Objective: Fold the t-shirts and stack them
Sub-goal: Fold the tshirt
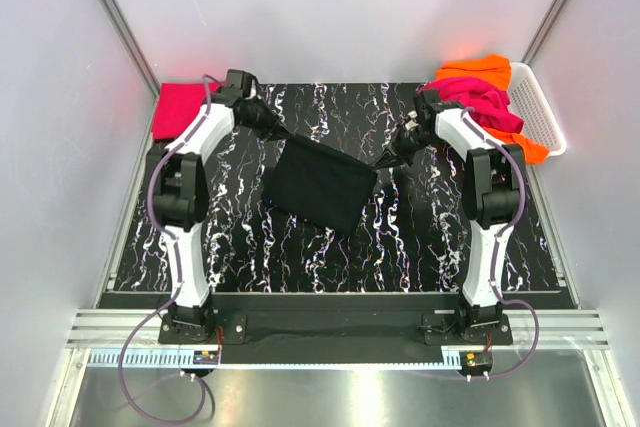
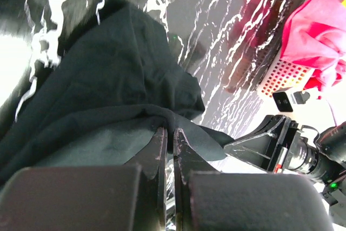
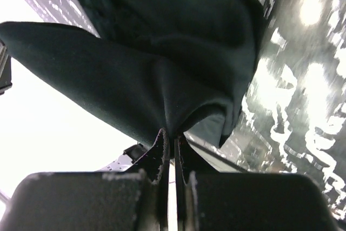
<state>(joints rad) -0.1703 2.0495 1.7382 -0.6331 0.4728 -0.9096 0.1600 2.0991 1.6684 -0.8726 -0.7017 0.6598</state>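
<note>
Black marble-patterned tabletop (image 1: pixel 420 237) with white veins fills the middle of the overhead view, closed in by pale grey panels (image 1: pixel 330 17). Near its centre we see the black t-shirt (image 1: pixel 320 185), folded into a roughly square panel and slung between the two grippers, its upper edge taut from left to right. The left gripper (image 1: pixel 280 133) is pinched tight on the shirt's upper-left corner. In its wrist view the two fingers meet with only a sliver between them, and dark cloth bunches right over their tips. The right gripper (image 1: pixel 388 159) is likewise clamped on the upper-right corner, and its wrist view shows the fabric gathered into a fold that runs straight down into the closed fingertips. We cannot tell from above whether the shirt's lower edge touches the table. At the upper left of the frame a red-pink t-shirt (image 1: pixel 180 107) lies at the table's far-left corner. At the upper right the white lattice basket (image 1: pixel 540 112) holds a magenta t-shirt (image 1: pixel 490 107) draped over its near rim, with an orange t-shirt (image 1: pixel 480 67) showing beneath and behind it.
</note>
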